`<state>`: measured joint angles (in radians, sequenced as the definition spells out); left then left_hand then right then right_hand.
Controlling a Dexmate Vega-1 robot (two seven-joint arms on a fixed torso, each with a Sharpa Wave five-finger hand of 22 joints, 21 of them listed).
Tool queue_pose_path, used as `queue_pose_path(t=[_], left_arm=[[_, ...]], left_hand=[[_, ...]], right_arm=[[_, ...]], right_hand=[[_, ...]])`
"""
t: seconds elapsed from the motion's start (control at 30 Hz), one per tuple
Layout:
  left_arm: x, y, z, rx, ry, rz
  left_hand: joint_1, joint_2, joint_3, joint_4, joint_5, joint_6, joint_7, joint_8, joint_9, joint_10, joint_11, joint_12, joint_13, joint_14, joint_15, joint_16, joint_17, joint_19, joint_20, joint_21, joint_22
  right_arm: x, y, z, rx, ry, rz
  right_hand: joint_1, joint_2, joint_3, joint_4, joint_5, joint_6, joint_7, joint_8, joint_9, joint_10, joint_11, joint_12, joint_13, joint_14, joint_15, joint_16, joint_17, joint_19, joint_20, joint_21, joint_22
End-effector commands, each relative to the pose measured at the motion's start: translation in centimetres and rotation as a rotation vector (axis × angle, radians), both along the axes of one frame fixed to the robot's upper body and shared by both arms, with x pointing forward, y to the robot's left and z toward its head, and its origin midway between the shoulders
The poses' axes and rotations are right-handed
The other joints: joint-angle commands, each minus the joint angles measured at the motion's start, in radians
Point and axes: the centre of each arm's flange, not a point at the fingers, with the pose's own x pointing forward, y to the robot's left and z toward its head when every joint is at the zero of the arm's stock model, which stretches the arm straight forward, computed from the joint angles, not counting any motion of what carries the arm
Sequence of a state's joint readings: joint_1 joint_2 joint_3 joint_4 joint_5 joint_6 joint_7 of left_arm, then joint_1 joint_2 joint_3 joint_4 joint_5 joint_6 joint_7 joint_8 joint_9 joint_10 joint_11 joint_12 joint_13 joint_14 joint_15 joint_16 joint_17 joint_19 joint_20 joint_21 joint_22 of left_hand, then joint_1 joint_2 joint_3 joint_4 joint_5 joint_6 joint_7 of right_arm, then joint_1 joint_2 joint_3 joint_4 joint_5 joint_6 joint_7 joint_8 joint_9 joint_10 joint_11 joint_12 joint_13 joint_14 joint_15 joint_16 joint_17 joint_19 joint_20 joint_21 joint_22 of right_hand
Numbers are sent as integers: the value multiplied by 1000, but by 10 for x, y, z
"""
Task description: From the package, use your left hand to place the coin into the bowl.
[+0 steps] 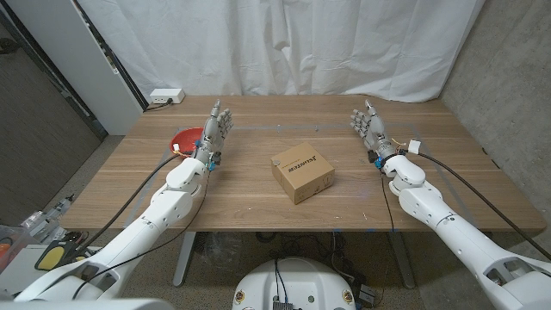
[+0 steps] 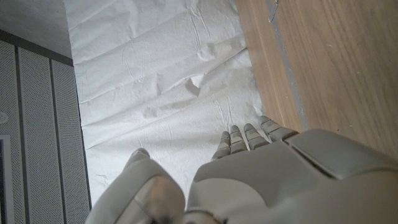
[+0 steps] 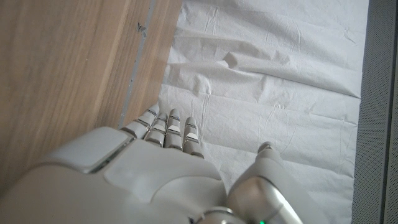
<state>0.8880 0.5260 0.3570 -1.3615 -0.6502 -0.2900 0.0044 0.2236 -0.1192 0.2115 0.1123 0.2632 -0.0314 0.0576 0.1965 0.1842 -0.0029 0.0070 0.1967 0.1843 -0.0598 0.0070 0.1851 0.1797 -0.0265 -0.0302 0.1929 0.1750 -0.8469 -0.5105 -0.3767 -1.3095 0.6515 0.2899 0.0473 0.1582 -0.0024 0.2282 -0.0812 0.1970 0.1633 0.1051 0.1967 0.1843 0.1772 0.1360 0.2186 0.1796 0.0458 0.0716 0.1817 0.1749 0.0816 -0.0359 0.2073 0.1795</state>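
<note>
A cardboard package with unreadable printed lettering sits mid-surface. The red bowl lies behind the left hand. Left and right hand stand released, fingers extended, holding nothing.

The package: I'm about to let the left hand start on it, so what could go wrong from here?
1. The cardboard package looks closed, with no coin in sight; prying it open with one hand's fingers may just push it across the table.
2. The red bowl sits partly hidden behind the left hand, so a swing of that arm could knock it.
3. The bowl is near the table's left edge, so a nudge might send it off.
</note>
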Motion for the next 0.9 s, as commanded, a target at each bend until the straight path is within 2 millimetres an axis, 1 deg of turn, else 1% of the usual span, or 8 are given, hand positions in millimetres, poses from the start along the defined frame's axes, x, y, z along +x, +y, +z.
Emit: queue_pose_path(t=[0.03,0.37,0.63,0.9], left_arm=[[-13,-2,-9,-11,8,3],[-8,0,-5,19,15,-13],[-11,3,6,31,-4,-16],[-16,1,12,48,-27,-34]], left_hand=[[11,0,8,-2,7,4,7,7,1,-4,2,8,4,-8,2,4,3,-6,-55,5,4],[24,15,13,-7,10,11,8,8,1,7,-1,12,4,2,2,7,2,-2,-48,6,3],[46,34,23,-15,12,27,5,13,1,28,-5,18,4,20,4,11,2,6,-43,9,3],[65,47,31,-23,11,36,6,15,1,38,-5,20,4,30,5,12,1,14,-42,11,3]], right_arm=[[-2,8,-1,-16,-5,30],[-8,12,-5,-29,0,25],[-15,10,-2,-23,-12,16],[-20,10,0,-40,-15,18]], right_hand=[[10,2,5,-1,7,7,-7,4,2,11,-3,5,3,2,7,4,4,11,-12,5,5],[12,4,5,-2,7,9,-9,4,3,13,-3,4,3,4,6,4,4,14,-12,5,5],[13,6,5,-3,7,10,-12,4,3,14,-4,4,3,5,5,4,4,15,-11,5,5],[15,8,6,-4,6,11,-11,3,3,16,-8,4,4,6,3,4,4,16,-10,4,6]])
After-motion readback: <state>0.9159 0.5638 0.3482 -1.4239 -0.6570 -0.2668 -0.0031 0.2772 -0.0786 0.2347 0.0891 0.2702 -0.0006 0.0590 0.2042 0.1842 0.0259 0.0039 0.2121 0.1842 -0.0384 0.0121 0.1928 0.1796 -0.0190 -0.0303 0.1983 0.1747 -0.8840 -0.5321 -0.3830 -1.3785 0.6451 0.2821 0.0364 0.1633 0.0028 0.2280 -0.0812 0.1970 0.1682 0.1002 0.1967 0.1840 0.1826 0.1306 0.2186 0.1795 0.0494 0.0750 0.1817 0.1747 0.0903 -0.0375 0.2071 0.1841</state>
